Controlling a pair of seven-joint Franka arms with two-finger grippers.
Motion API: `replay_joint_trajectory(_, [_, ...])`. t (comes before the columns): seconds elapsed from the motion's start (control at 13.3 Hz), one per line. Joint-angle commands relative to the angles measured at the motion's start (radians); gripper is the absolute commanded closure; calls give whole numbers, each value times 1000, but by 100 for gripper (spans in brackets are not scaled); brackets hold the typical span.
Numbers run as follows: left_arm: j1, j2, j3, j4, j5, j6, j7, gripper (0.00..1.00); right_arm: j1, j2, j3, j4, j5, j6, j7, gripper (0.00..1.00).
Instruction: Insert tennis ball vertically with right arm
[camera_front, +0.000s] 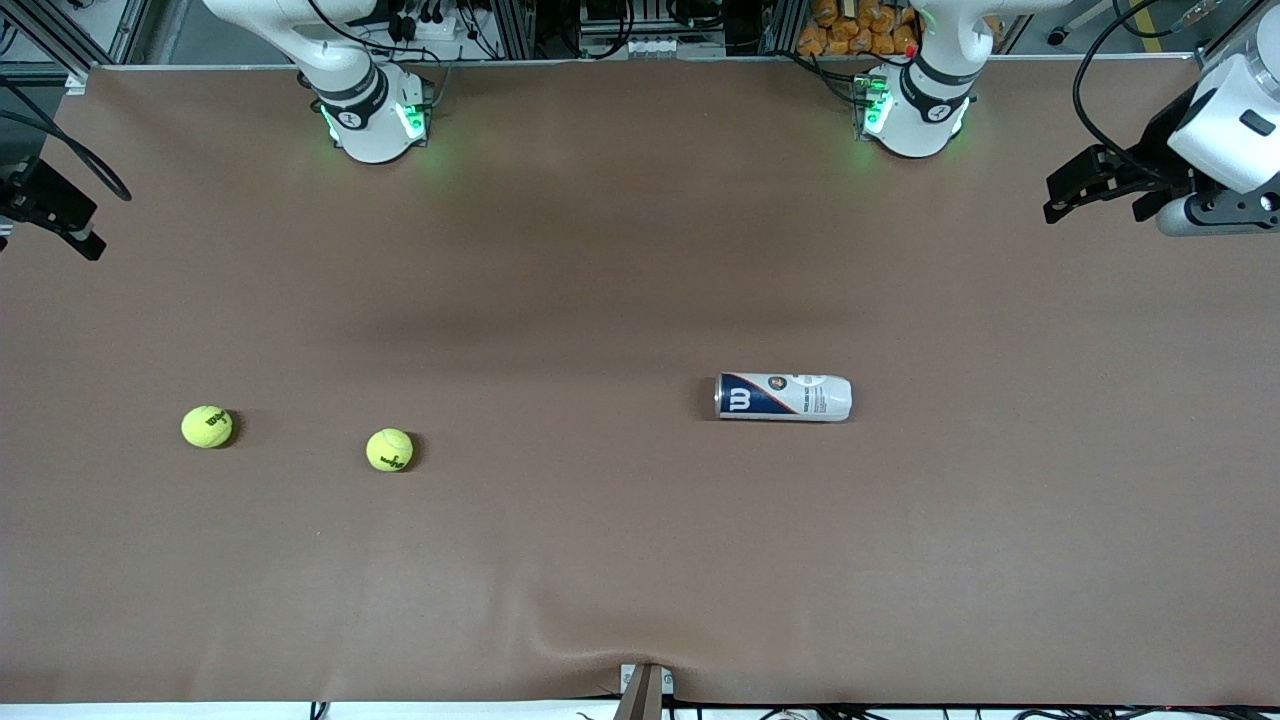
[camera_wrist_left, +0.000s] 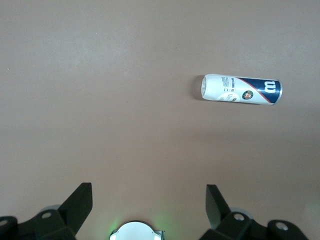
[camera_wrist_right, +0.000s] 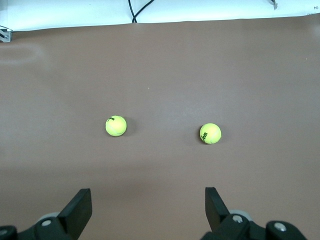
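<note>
Two tennis balls lie on the brown desk (camera_front: 600, 250) toward the right arm's end: one ball (camera_front: 389, 450) nearer the middle, the other ball (camera_front: 207, 427) closer to the desk's edge, well apart from each other. Neither is touched or held. The can (camera_front: 783, 397) they belong in lies on its side toward the left arm's end, well apart from both balls; whether anything is inside it cannot be told.

Judging from this, the task has not begun: no ball is picked up, and the can would have to stand upright before a ball could go in from above.

The right gripper (camera_wrist_right: 147, 200) hangs high over the desk above the balls, jaws apart and empty. The left gripper (camera_wrist_left: 149, 202) waits high at its own end, jaws also apart, holding nothing.
</note>
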Motion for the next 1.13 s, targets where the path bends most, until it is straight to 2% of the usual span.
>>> replay_joint_trajectory(0.0, [0, 22, -6, 31, 12, -25, -4, 0, -17, -6, 10, -2, 7, 4, -5, 0])
replay_joint_trajectory(0.45, [2, 27, -7, 32, 12, -24, 4, 0, -14, 17, 8, 11, 6, 18, -10, 0])
replay_joint_trajectory(0.75, [-14, 61, -14, 31, 10, -24, -13, 0, -17, 77, 9, 9, 12, 12, -7, 0])
replay_joint_trajectory(1.05, [-26, 131, -81, 29, 24, 25, -14, 0, -2, 166, 9, 5, 12, -14, 2, 0])
